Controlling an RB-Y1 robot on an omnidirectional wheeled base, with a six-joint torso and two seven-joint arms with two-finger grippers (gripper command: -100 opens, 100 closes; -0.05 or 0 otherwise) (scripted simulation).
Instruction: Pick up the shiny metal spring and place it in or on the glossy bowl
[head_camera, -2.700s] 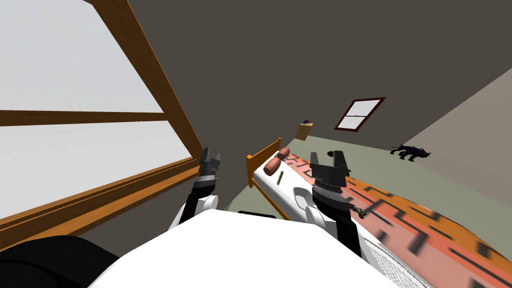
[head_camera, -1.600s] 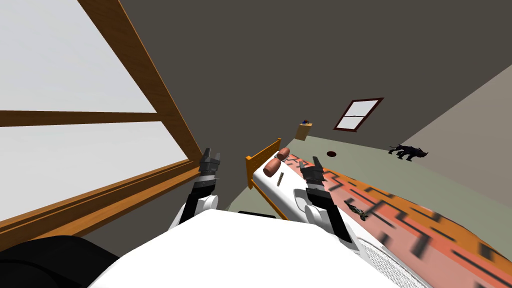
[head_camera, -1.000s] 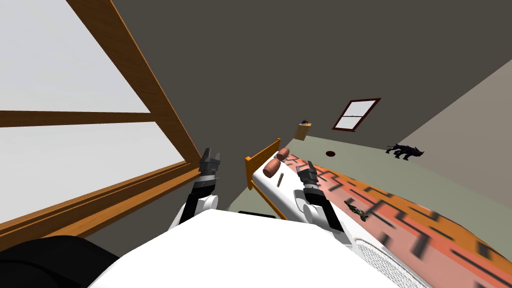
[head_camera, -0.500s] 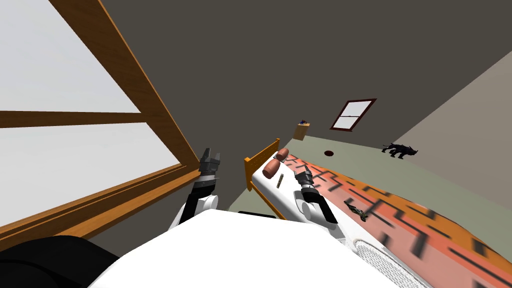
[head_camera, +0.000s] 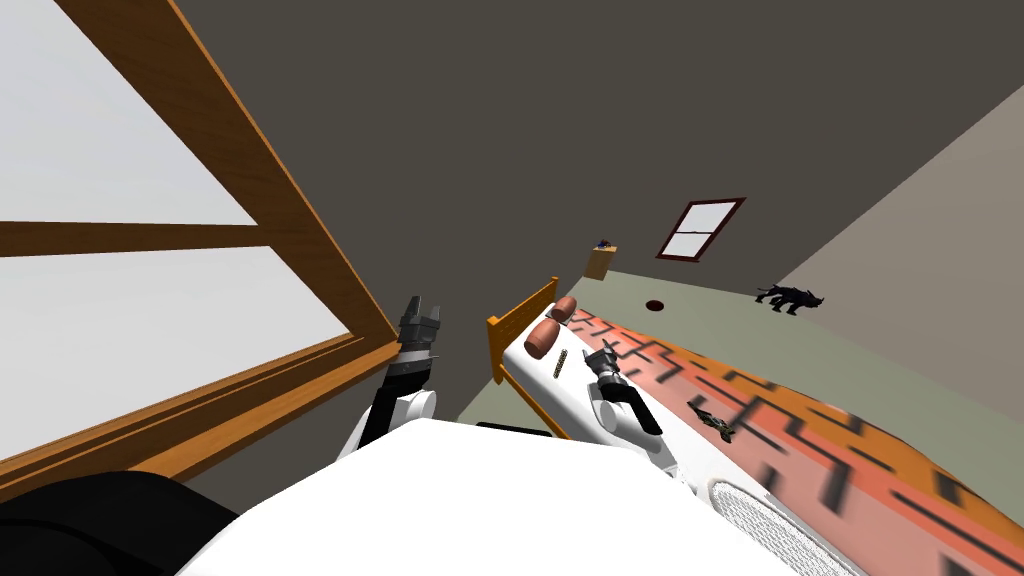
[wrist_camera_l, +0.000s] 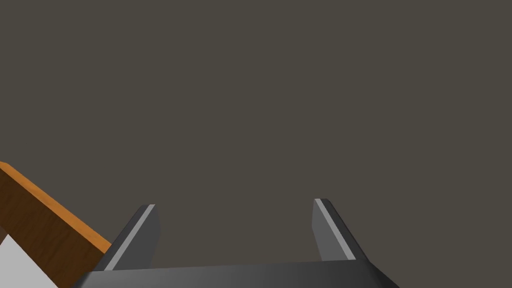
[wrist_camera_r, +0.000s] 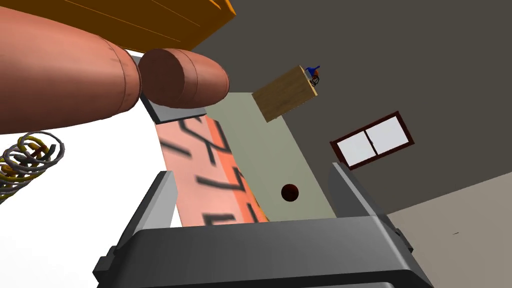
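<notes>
Right gripper (wrist_camera_r: 252, 172) hovered over the white bed (wrist_camera_r: 100, 225), fingers wide apart and empty; the coiled spring (wrist_camera_r: 30, 160) lay just outside them, near the brown bolsters (wrist_camera_r: 60, 80) | best move: shift sideways until it sat between the fingers; then close | left gripper (head_camera: 421, 318) idle, spread open

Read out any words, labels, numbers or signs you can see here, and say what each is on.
None: there is no readable text anywhere.
The black angular marks on the orange bed cover are a pattern, not letters.
The spring and the wooden box are unmarked.
The small blue thing on the box is too small to tell.
</notes>
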